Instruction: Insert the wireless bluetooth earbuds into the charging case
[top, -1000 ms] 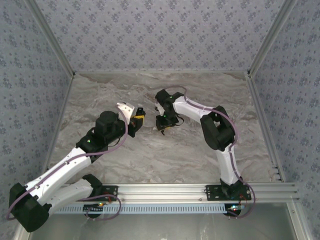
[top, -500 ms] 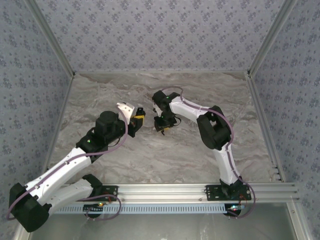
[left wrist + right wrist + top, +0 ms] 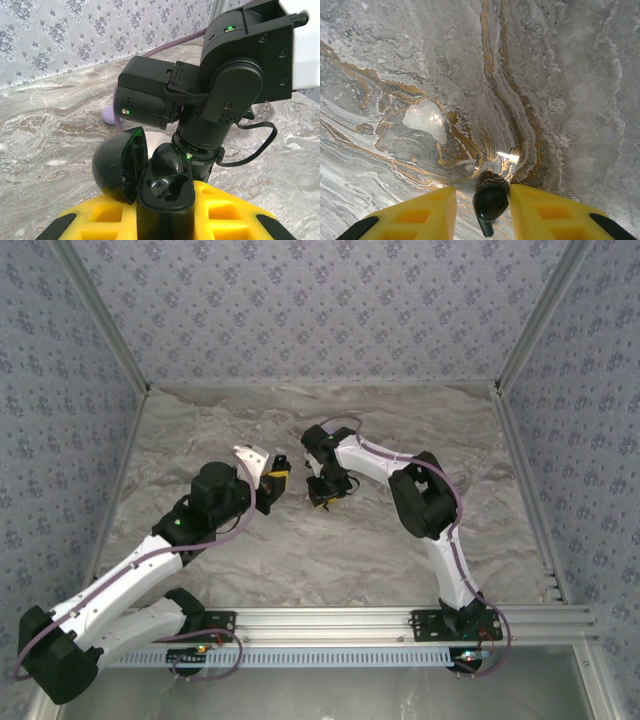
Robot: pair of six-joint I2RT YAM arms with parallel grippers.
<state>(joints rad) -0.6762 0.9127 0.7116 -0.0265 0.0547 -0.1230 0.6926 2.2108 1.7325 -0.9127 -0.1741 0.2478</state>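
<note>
Glossy black earbud (image 3: 490, 204) on the table between right gripper's open fingers; left gripper (image 3: 162, 210) clamps open domed case (image 3: 166, 172).

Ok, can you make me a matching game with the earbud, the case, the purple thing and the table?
Things:
1. earbud
2. charging case
3. lilac thing
4. table

Descriptions:
A. black, lid open, held in the left fingers
B. grey marble pattern with brownish streaks
C. black, between the right fingers
D. pale purple, lying on the table

Pairs: 1-C, 2-A, 3-D, 4-B
</note>
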